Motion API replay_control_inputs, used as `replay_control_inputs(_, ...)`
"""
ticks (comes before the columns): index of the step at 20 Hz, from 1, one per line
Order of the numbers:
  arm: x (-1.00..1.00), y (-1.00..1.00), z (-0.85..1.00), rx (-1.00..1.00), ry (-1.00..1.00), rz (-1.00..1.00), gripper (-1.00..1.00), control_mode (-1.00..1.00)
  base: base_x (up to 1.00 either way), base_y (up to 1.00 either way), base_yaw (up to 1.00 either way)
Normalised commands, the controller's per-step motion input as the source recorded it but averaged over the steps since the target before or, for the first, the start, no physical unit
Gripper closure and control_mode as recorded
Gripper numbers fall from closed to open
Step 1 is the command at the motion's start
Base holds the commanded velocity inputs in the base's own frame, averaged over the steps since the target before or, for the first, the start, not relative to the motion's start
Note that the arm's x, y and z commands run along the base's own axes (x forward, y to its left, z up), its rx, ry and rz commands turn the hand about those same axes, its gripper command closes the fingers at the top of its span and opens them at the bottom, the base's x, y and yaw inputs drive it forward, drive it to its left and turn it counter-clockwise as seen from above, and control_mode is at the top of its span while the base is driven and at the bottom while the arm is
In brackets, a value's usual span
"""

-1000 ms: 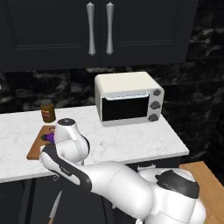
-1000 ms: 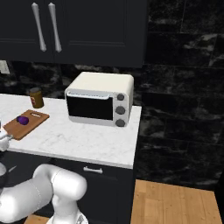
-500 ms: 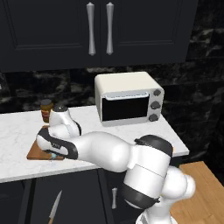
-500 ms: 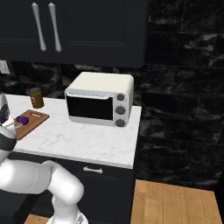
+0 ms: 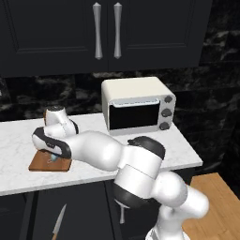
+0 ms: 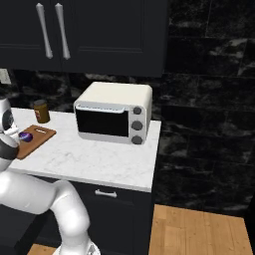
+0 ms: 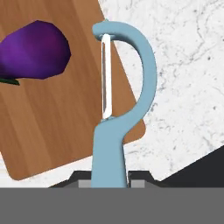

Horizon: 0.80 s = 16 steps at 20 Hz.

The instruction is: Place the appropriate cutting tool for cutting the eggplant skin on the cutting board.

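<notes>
- Gripper clamped on peeler by the lower handle, looped head at 12 o'clock in hand view.
- Peeler hanging over cutting board, head crossing the board's edge toward marble counter.
- Eggplant lying on board at 10 o'clock from peeler, apart from it.
- Left base view: gripper low over board, toaster oven at 3 o'clock.
- Right base view: eggplant on board.
- Knife down below the counter, untouched, wrong tool.
- Peeler likely light, stiff, smooth plastic; thin blade sharp.
- Handle best for holding, not the loop; may twist in pinch.
</notes>
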Motion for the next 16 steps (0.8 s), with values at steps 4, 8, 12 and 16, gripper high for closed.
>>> replay_control_inputs(4, 0.32, 0.0, -0.25, 0.0, 0.0, -0.01, 1.0, -1.0, 0.0, 0.0, 0.0)
replay_control_inputs(8, 0.26, 0.01, -0.35, 0.0, 0.03, -0.01, 1.0, -1.0, 0.0, 0.0, 0.0)
replay_control_inputs(12, 0.16, 0.04, -0.42, 0.0, 0.04, -0.02, 1.0, -1.0, 0.0, 0.0, 0.0)
replay_control_inputs(16, 0.07, 0.16, -0.41, 0.0, 0.05, -0.03, 1.0, -1.0, 0.0, 0.0, 0.0)
